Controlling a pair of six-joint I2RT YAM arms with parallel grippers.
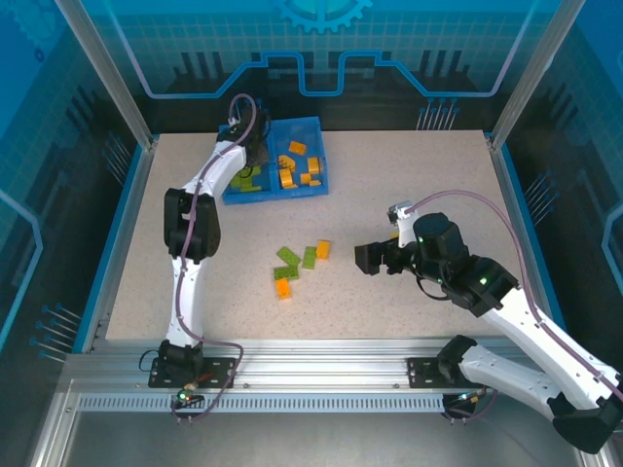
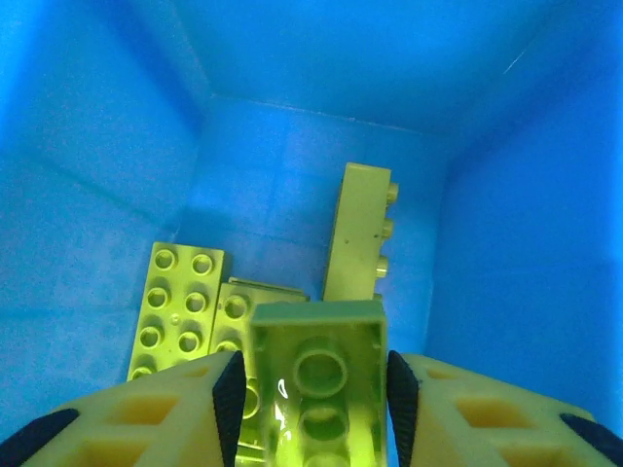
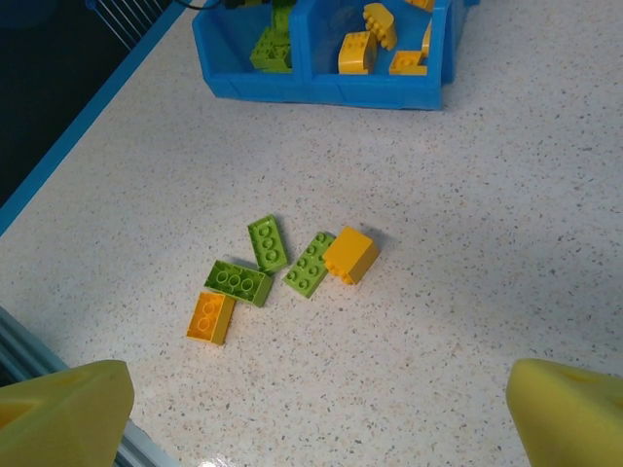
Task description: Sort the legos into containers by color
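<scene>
My left gripper (image 2: 311, 389) hangs inside the left compartment of the blue tray (image 1: 297, 124), opening around a lime green brick (image 2: 316, 336) turned underside up. Below it lie more green bricks (image 2: 175, 306), one standing on edge (image 2: 358, 233). The right compartment holds several orange bricks (image 1: 297, 165). In mid-table lies a loose cluster: three green bricks (image 3: 267, 242) (image 3: 310, 263) (image 3: 238, 282) and two orange ones (image 3: 350, 255) (image 3: 210, 317). My right gripper (image 1: 375, 258) stands open to the right of that cluster, above the table, with nothing between its fingers (image 3: 68, 404).
The speckled table (image 1: 428, 185) has blue raised edges on the left and right and a metal rail along the front. The tray sits at the back, left of centre. Bare tabletop lies between the cluster and the tray.
</scene>
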